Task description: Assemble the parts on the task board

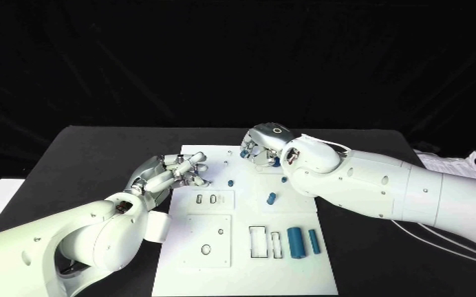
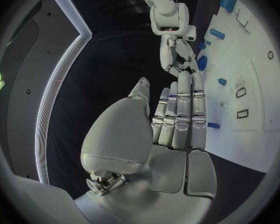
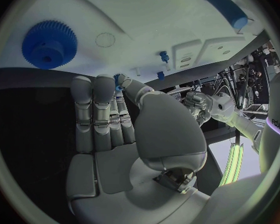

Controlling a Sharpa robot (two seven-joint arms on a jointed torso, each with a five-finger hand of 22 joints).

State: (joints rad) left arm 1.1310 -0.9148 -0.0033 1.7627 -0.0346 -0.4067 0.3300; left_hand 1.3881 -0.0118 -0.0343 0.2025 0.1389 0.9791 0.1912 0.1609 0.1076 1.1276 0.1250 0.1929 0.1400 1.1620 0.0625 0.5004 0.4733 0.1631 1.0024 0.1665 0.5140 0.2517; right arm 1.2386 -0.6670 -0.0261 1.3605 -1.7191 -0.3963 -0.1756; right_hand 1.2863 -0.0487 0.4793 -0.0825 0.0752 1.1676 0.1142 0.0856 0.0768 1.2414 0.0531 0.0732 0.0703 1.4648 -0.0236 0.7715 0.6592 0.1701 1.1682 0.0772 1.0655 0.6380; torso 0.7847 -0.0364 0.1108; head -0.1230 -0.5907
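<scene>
While the white task board [image 1: 248, 256] lies flat across the middle of the black worktop [image 1: 89, 152], we see our left hand [image 1: 170, 173] at the board's far left corner, fingers [image 2: 177, 109] straight and pressed side by side, holding nothing. Our right hand [image 1: 263, 149] sits at the board's far edge, a small blue peg gripped between thumb and fingers. A toothed blue gear [image 3: 48, 43] lies just beside them. Smooth blue cylinders [image 1: 296, 240] (matte, round-ended) rest near the board's near right corner, with open worktop beyond both side edges.
</scene>
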